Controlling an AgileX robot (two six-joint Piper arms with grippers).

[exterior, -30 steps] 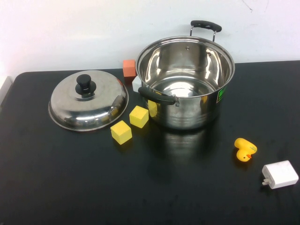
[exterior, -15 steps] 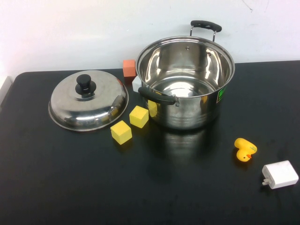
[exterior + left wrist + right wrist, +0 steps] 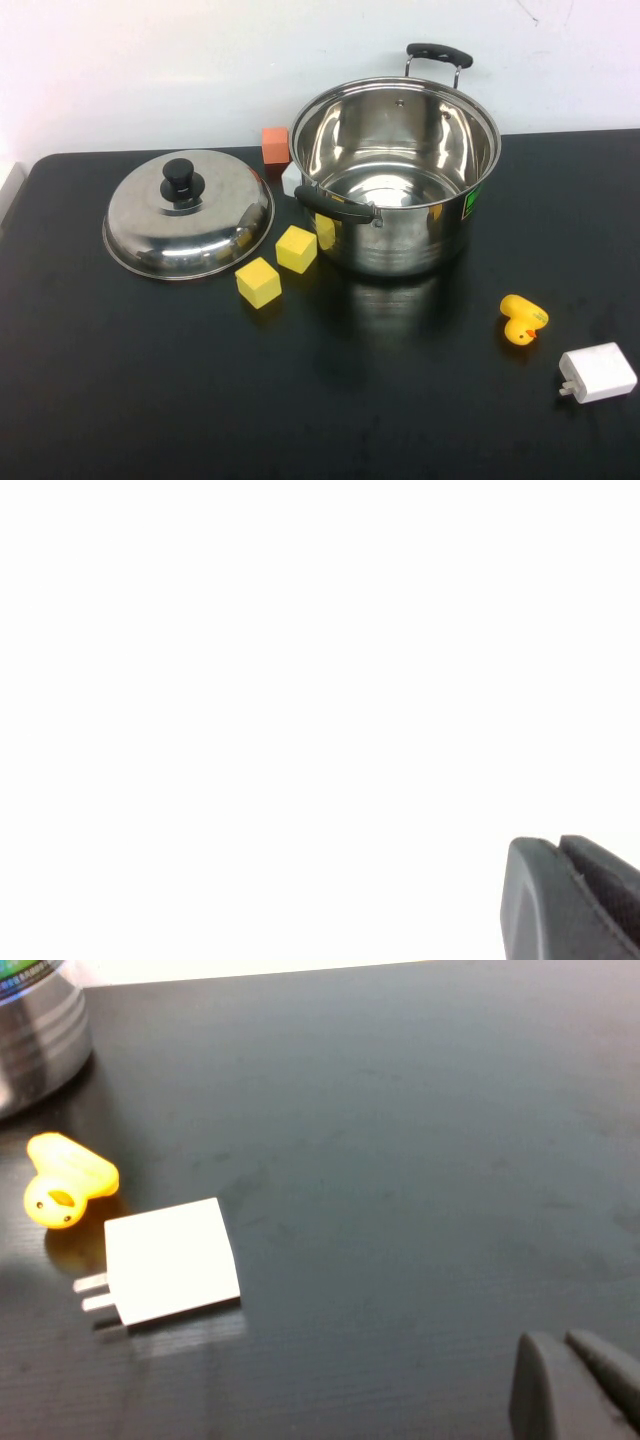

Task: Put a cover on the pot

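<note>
Pot [image 3: 395,175] stands open at the worktop's [image 3: 150,400] rear; lid [image 3: 188,213] lies beside it. Both tools wait out of the high view (left tool [image 3: 580,900], right tool [image 3: 575,1385]; both shut, empty). Next we grasp the knob [image 3: 180,181].

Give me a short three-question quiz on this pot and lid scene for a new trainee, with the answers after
1. True or false: the lid already sits on the pot.
2. Which object lies nearest the white charger? A) orange block B) rubber duck C) lid
3. How many yellow cubes lie between the lid and the pot?

Key:
1. False. The lid rests knob-up on the table, to the robot's left of the open pot.
2. B.
3. Two: one nearer the camera, one closer to the pot.

Neither gripper shows in the high view; only a finger edge of the left gripper and the right gripper shows in its own wrist view.
</note>
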